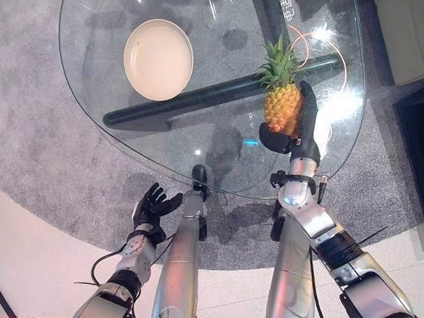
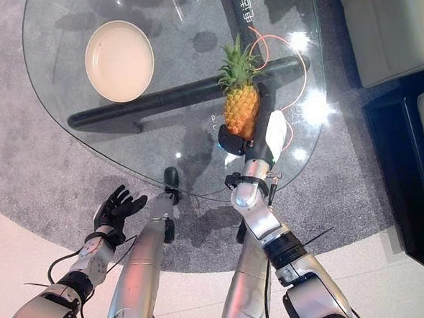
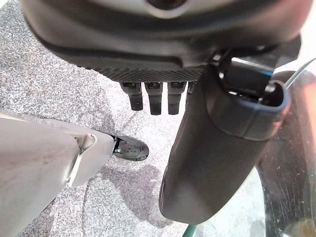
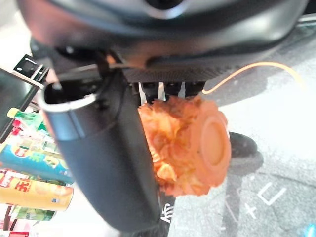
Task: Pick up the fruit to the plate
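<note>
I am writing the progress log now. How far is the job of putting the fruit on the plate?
Done: the right hand has its open fingers at the pineapple, which lies on the glass table. In hand: getting ready to grasp it; it is not yet near the plate, which is bare. Left: move it across to the plate and release it. The left hand is open and idle below the table edge.

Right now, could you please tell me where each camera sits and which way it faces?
Left eye: on the head, looking down at the glass table, plate and pineapple; both arms show.
Right eye: beside it, same scene.
Left wrist: along the open left hand, toward the carpet.
Right wrist: along the right hand, fingers still open beside the pineapple's base.
Shared: the pineapple, in both eyes and the right wrist.
</note>
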Motion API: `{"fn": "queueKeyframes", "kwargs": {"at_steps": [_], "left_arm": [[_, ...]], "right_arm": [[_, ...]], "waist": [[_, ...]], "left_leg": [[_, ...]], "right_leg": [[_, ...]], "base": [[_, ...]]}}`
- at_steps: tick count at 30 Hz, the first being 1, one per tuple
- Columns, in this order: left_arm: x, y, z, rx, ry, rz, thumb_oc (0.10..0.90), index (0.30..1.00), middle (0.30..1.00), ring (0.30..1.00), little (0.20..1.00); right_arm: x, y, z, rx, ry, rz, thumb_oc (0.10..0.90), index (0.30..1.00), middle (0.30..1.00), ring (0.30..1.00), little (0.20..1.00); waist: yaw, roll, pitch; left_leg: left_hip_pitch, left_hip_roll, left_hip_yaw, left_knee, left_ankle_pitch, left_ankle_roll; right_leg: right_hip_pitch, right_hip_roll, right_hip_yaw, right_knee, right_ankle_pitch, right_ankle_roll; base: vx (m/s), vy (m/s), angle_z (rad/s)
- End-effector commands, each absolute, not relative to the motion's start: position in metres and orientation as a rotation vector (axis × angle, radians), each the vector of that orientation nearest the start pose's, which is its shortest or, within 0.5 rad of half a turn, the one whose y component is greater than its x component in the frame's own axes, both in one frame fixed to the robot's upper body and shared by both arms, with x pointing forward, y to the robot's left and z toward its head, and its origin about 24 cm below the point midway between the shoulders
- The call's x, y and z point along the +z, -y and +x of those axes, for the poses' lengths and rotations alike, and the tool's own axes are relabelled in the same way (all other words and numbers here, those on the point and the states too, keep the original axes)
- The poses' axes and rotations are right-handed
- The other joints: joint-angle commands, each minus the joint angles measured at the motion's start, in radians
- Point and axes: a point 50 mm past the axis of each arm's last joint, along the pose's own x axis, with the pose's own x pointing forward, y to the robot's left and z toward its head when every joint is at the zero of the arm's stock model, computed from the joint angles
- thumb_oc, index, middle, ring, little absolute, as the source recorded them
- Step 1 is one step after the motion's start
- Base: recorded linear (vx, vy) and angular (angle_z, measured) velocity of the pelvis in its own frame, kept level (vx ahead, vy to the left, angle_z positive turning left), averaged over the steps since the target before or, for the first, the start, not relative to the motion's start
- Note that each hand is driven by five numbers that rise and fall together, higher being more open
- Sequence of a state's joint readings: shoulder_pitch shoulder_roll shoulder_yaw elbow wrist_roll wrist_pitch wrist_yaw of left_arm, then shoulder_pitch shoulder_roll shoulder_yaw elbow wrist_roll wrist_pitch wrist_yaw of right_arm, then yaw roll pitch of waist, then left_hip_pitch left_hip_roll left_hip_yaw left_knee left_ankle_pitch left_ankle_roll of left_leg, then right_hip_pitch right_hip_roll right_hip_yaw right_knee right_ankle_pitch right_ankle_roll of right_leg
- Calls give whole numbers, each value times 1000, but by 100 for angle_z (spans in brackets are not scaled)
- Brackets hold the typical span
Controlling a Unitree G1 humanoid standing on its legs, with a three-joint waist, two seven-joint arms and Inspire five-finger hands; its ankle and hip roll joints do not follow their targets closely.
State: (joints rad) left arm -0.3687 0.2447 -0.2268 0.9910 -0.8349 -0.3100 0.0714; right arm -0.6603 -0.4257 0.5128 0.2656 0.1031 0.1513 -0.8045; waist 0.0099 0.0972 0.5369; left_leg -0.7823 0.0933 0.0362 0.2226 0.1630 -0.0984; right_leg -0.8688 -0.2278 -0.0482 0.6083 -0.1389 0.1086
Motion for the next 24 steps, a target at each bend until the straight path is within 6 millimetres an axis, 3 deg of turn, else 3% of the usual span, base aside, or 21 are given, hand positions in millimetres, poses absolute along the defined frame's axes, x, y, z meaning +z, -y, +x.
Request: {"fn": "queueKeyframes", "kwargs": {"at_steps": [1,12,13,14,15,24], "left_arm": [[-55,-218,273,303,-351,-320,800,900,900,900,900],[-53,-219,274,299,-345,-312,800,900,900,900,900],[-53,-218,274,298,-344,-312,800,900,900,900,900],[-53,-218,275,297,-343,-313,800,900,900,900,900],[-52,-218,275,296,-342,-313,800,900,900,900,900],[-51,-223,275,369,-320,-384,800,900,900,900,900]], "right_arm": [[154,154,351,-456,318,-464,800,900,900,900,900],[145,160,357,-468,231,-515,800,900,900,900,900],[144,161,358,-465,225,-522,742,851,851,851,842],[144,161,358,-460,222,-535,292,465,465,465,392],[144,161,359,-461,224,-539,100,300,300,300,200],[147,162,360,-465,246,-555,100,300,300,300,200]], "waist": [[0,18,-17],[9,17,-17],[9,18,-17],[10,18,-17],[10,19,-17],[12,18,-17]], "left_leg": [[1,-69,37,98,-110,43],[3,-71,33,93,-110,46],[3,-71,33,93,-110,47],[4,-71,33,93,-110,47],[4,-71,33,92,-110,47],[13,-74,24,89,-110,46]], "right_leg": [[28,55,-66,-164,117,-34],[32,57,-72,-164,117,-32],[32,57,-72,-163,117,-33],[32,57,-72,-163,116,-33],[33,57,-72,-164,116,-33],[42,61,-68,-164,114,-33]], "base": [[0,0,0],[-2,-5,2],[0,0,0],[0,0,0],[0,0,0],[0,0,0]]}}
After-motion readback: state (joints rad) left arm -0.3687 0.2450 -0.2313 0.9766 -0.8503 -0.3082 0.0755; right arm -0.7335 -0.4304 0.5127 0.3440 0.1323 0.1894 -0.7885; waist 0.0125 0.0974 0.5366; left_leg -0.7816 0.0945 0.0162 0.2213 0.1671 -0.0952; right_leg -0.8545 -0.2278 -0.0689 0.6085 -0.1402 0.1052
